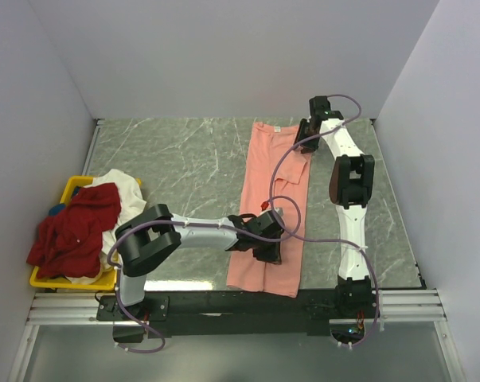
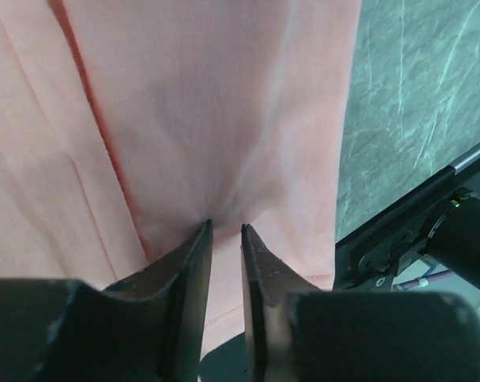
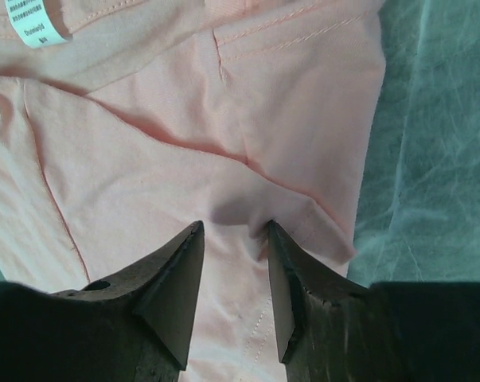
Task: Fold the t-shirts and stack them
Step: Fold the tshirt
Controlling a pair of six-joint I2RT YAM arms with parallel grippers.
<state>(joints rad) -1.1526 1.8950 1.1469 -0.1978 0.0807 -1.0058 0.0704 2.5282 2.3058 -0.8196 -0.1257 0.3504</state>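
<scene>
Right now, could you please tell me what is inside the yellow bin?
A dark red t-shirt lies heaped over a white t-shirt in the yellow bin; something blue peeks out beside the red one.

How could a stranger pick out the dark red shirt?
Look to the left side of the grey marbled table, where a yellow bin sits. The dark red shirt is crumpled on top there, draped over a white shirt; it is the darkest cloth, unlike the salmon-pink shirt spread flat mid-table.
</scene>
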